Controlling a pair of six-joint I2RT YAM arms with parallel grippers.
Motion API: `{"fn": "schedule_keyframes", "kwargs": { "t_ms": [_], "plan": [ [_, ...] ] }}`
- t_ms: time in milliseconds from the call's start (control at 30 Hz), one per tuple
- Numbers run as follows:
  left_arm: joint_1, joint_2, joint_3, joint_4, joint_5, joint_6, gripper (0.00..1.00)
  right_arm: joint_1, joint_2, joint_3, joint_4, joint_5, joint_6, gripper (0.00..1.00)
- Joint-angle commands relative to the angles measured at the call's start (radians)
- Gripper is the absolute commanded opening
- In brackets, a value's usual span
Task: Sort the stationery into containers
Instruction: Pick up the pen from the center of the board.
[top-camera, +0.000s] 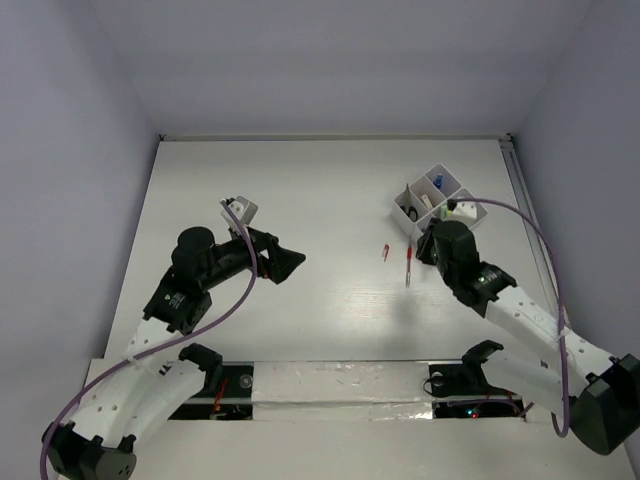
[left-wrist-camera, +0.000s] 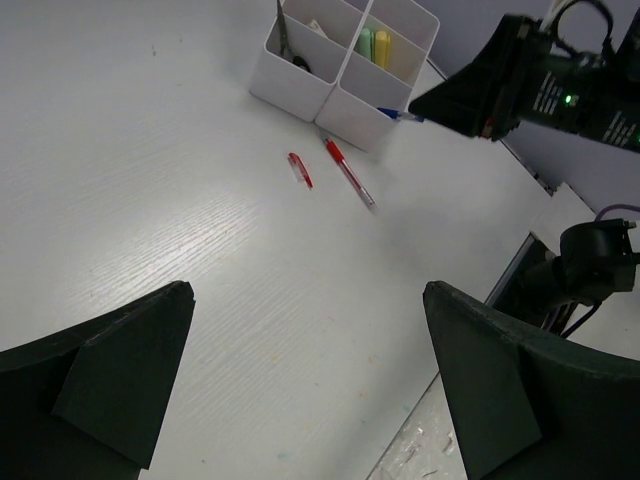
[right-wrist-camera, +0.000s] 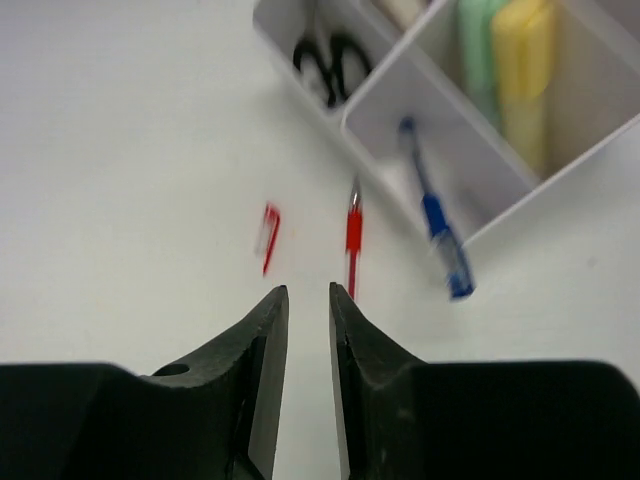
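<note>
Plainly, pale walls (top-camera: 330, 60) enclose the white table (top-camera: 300, 190) bearing a red pen (top-camera: 408, 264).

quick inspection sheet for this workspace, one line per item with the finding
surface: white table, faint specks
job's things: white tray holds the scissors, green stick and yellow stick; blue pen pokes out over its wall, blurred; red pen and red cap lie loose beside it
clutter: nothing seen
grippers: left gripper wide open, empty, away from the items; right gripper jaws a narrow gap apart, empty, near the red pen
cables: left purple cable and right purple cable run along the arms, not touching the stationery
surroundings: pale walls on three sides; taped strip at the near edge
</note>
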Motion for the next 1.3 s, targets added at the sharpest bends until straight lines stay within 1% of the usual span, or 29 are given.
{"fn": "schedule_keyframes", "kwargs": {
  "t_ms": [0, 67, 100, 167, 200, 267, 300, 400, 500, 633, 833, 967, 1000, 1033, 1067, 1133, 1267],
  "plan": [
    [-0.004, 0.010, 0.051, 0.022, -0.004, 0.011, 0.99, 0.069, -0.001, -0.068, -0.062, -0.101, 0.094, 0.28],
    [-0.004, 0.018, 0.052, 0.020, -0.001, 0.011, 0.99, 0.094, 0.023, -0.071, -0.067, -0.099, 0.111, 0.29],
    [-0.004, 0.019, 0.052, 0.019, -0.003, 0.011, 0.99, 0.094, 0.036, -0.074, -0.064, -0.101, 0.114, 0.31],
    [-0.004, 0.018, 0.052, 0.019, -0.003, 0.013, 0.99, 0.094, 0.083, -0.077, -0.048, -0.098, 0.120, 0.38],
    [-0.004, 0.018, 0.051, 0.019, -0.003, 0.013, 0.99, 0.094, 0.100, -0.077, -0.045, -0.093, 0.123, 0.46],
    [-0.004, 0.018, 0.051, 0.019, -0.003, 0.013, 0.99, 0.094, 0.161, -0.074, -0.036, -0.075, 0.131, 0.51],
    [-0.004, 0.019, 0.051, 0.020, -0.001, 0.013, 0.99, 0.094, 0.183, -0.071, -0.034, -0.061, 0.137, 0.53],
    [-0.004, 0.022, 0.051, 0.022, 0.005, 0.013, 0.99, 0.094, 0.261, -0.060, -0.034, -0.014, 0.161, 0.53],
    [-0.004, 0.025, 0.051, 0.023, 0.012, 0.013, 0.99, 0.094, 0.325, -0.045, -0.022, -0.016, 0.172, 0.48],
    [-0.004, 0.024, 0.049, 0.022, 0.000, 0.011, 0.99, 0.094, 0.373, -0.039, -0.004, -0.033, 0.184, 0.43],
    [-0.004, 0.028, 0.049, 0.022, 0.014, 0.007, 0.99, 0.094, 0.398, -0.040, 0.002, -0.033, 0.195, 0.33],
    [-0.004, 0.027, 0.049, 0.020, 0.014, 0.005, 0.99, 0.094, 0.433, -0.031, 0.007, -0.050, 0.192, 0.31],
    [-0.004, 0.025, 0.049, 0.020, 0.014, 0.005, 0.99, 0.094, 0.436, -0.030, 0.009, -0.052, 0.195, 0.24],
    [-0.004, 0.027, 0.049, 0.020, 0.011, 0.005, 0.99, 0.094, 0.439, -0.031, 0.009, -0.050, 0.195, 0.21],
    [-0.004, 0.025, 0.049, 0.020, 0.009, 0.005, 0.99, 0.094, 0.441, -0.030, 0.010, -0.050, 0.195, 0.20],
    [-0.004, 0.025, 0.051, 0.019, 0.011, 0.005, 0.99, 0.094, 0.442, -0.028, 0.003, -0.044, 0.198, 0.12],
    [-0.004, 0.030, 0.049, 0.020, 0.028, 0.004, 0.99, 0.114, 0.404, -0.031, -0.017, -0.027, 0.211, 0.04]
  ]
}}
